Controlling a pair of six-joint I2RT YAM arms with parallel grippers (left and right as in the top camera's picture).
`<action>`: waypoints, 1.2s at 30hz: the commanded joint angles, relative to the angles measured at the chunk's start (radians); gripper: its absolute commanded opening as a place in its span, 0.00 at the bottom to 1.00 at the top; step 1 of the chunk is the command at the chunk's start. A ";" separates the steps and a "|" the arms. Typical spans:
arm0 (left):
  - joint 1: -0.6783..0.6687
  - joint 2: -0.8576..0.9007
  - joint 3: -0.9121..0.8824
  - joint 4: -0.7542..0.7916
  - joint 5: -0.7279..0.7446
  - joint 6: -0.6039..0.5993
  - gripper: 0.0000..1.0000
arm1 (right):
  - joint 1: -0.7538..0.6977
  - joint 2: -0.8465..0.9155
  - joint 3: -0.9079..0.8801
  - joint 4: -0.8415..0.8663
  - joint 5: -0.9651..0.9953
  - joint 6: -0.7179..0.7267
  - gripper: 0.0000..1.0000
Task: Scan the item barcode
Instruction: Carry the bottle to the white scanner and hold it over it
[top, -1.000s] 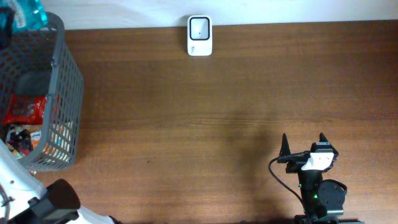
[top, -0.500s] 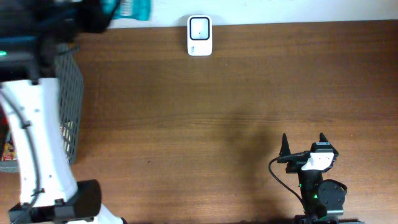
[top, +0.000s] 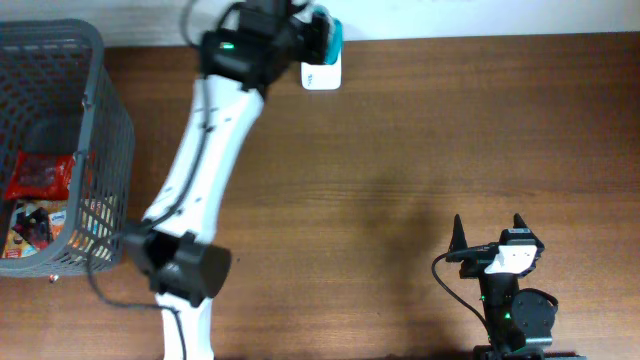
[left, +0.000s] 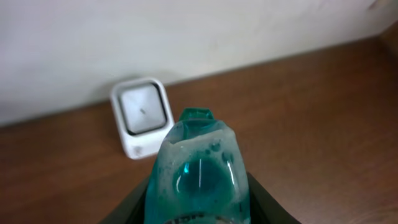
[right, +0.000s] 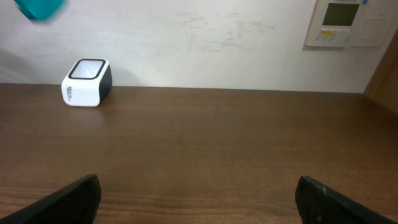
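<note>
L gripper (left: 196, 210) grips teal pouch (left: 198, 163) (?); overhead hides most.

a grey mesh basket (top: 108, 150) stands at the left end of the brown wooden table (top: 400, 140), its rim reaching the table's back edge. inside it a red packet (top: 40, 175) lies against the left side, and below that, toward the front corner, sits a cluster of colourful packets (top: 35, 225), too small to read. behind the table runs a plain white wall (right: 205, 37) with faint scuff marks. high on the wall at the right hangs a pale control panel (right: 344, 22) with a small greenish screen. a brown wooden edge (right: 385, 68) rises just beside the panel; what it belongs to is unclear.
</note>
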 joint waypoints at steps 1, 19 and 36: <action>-0.060 0.066 0.025 0.035 -0.031 -0.069 0.07 | -0.005 -0.006 -0.007 -0.004 0.015 0.000 0.99; -0.174 0.300 0.025 0.115 -0.056 -0.082 0.12 | -0.005 -0.006 -0.007 -0.004 0.016 0.000 0.99; -0.229 0.325 0.025 0.107 -0.067 -0.147 0.21 | -0.005 -0.006 -0.007 -0.005 0.015 0.000 0.98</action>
